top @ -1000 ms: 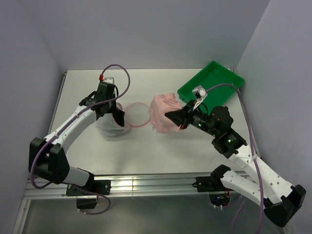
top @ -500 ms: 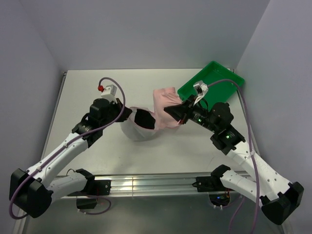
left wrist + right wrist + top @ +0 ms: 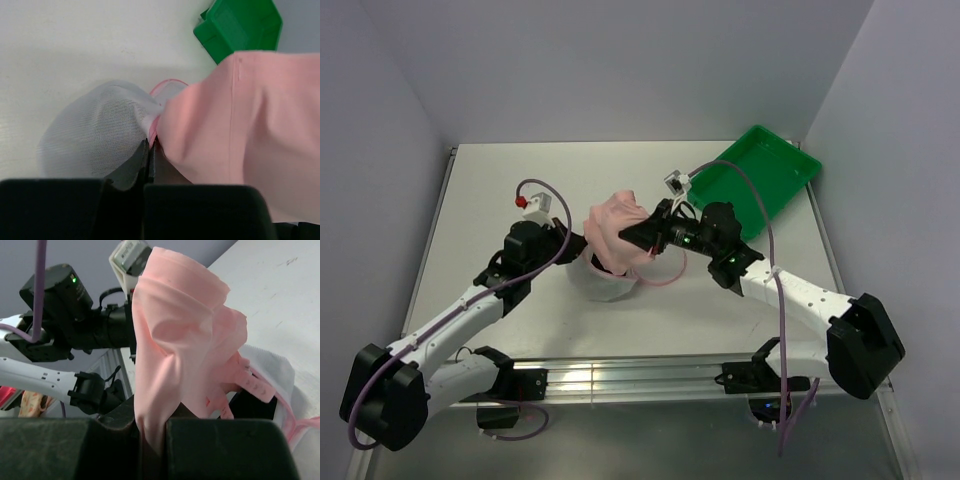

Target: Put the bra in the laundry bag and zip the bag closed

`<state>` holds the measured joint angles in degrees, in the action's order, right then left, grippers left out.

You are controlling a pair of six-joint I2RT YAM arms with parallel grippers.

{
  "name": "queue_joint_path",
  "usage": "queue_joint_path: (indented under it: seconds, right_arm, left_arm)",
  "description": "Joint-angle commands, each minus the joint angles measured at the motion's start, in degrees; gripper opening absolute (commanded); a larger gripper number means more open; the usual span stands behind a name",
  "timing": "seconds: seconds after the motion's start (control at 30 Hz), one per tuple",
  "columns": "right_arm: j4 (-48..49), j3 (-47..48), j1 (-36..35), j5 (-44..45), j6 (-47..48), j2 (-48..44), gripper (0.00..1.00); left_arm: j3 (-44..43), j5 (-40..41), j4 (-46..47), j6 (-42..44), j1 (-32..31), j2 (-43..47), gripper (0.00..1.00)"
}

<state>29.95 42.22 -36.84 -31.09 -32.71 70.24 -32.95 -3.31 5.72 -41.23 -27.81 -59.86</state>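
Note:
The laundry bag (image 3: 604, 287) is a white mesh pouch with a pink zip rim, lying mid-table. My left gripper (image 3: 577, 249) is shut on that rim at the bag's left side; in the left wrist view the jaws (image 3: 150, 146) pinch the pink edge beside the mesh (image 3: 95, 135). The pink bra (image 3: 614, 229) hangs bunched over the bag's mouth, held from the right by my right gripper (image 3: 642, 237). The right wrist view shows the bra (image 3: 175, 340) pinched between the fingertips of the right gripper (image 3: 151, 437), with a strap trailing onto the mesh (image 3: 272, 365).
A green tray (image 3: 762, 173) sits at the back right, also showing at the top of the left wrist view as the green tray (image 3: 239, 26). A pink loop (image 3: 668, 272) of rim or strap lies on the table under the right arm. Walls close three sides.
My right gripper carried the bra leftwards from beside the tray to over the bag's mouth. The left gripper shifted the bag towards the centre and slightly nearer, still gripping its rim.

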Motion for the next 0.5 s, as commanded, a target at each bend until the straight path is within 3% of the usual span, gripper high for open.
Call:
queue_joint_path:
  seconds: [0.0,0.3,0.47]
  right_arm:
    - [7.85,-0.47,-1.30,-2.31,-0.78,-1.59,0.00]
    - [5.20,-5.39,-3.76,-5.47,1.33,-7.83,0.00]
    - [3.62,-5.57,-3.77,-3.54,2.21,-2.85,0.00]
  left_arm:
    - [0.87,-0.47,3.95,-0.87,1.00,2.28,0.00]
    - [1.04,0.50,4.48,-2.18,1.44,2.29,0.00]
    - [1.31,-0.91,4.92,-2.62,1.36,2.46,0.00]
